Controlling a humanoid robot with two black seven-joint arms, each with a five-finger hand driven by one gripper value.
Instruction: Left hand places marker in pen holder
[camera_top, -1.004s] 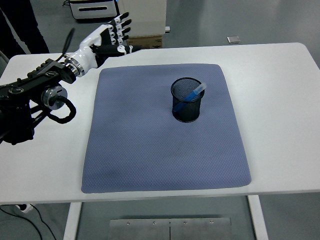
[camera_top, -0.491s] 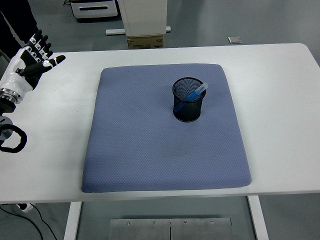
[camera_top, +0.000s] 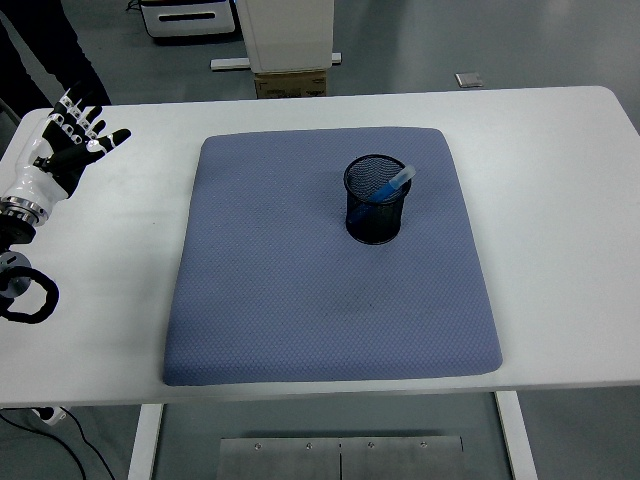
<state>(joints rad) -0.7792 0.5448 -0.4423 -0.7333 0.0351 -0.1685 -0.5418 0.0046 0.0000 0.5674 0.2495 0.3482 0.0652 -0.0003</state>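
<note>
On the mat (camera_top: 300, 290) we count one pen holder (camera_top: 375, 200) holding one marker (camera_top: 393, 184). Far left, one left hand (camera_top: 62, 150), fingers spread, empty.

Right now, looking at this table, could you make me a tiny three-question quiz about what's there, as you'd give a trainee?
1. True or false: the marker lies flat on the blue mat.
2. Where is the left hand? A) over the pen holder B) near the table's left edge, off the mat C) under the table
3. Fill in: the left hand's fingers are spread and hold ____.

Key: 1. False, it stands tilted in the pen holder. 2. B. 3. nothing.
</note>
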